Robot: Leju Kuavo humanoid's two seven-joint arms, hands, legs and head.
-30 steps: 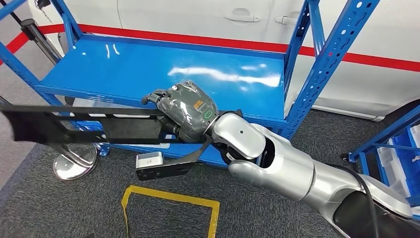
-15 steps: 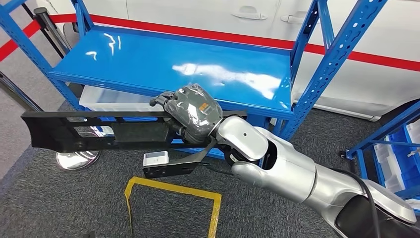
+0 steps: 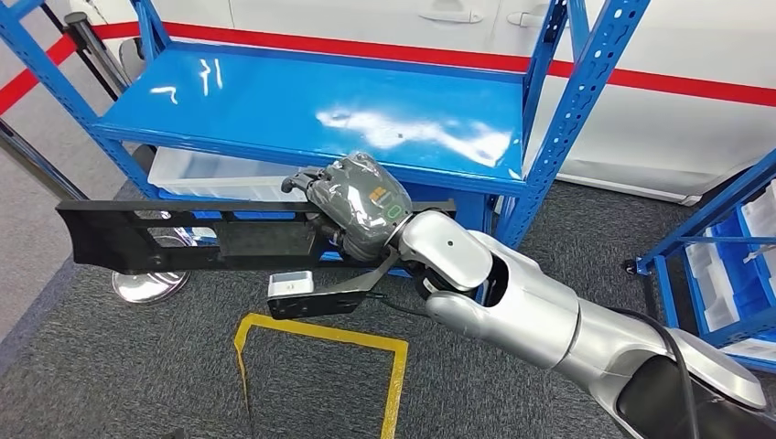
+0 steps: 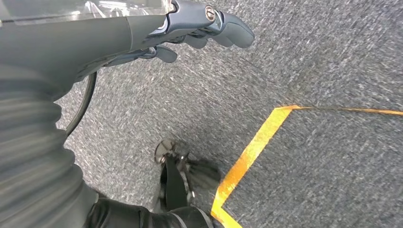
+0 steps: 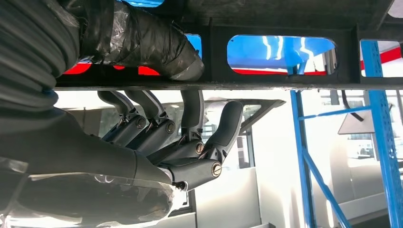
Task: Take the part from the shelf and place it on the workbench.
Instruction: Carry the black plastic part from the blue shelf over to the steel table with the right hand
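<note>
So I've got my right hand (image 3: 359, 208) wrapped around the long flat black plastic part with the slotted cut-outs (image 3: 183, 236), gripping it near one end, which is why most of it sticks way out to the side like a plank. From the right wrist camera you can see my fingers (image 5: 190, 142) curled behind the bar and the thumb clamped against the near side, so it's a proper squeeze and not just resting there. The part sits level in the air, out in front of the blue steel shelf rack (image 3: 302, 101) and above the grey carpet with the yellow tape outline (image 3: 320, 334), not touching either.

My left hand (image 4: 190, 28) just hangs over the floor with nothing in it, fingers loosely apart.

My guess is the off-centre hold puts a lot of leverage on my grip, so swinging around to the surface wants to be slow, or that far end could droop or clip a blue upright.
</note>
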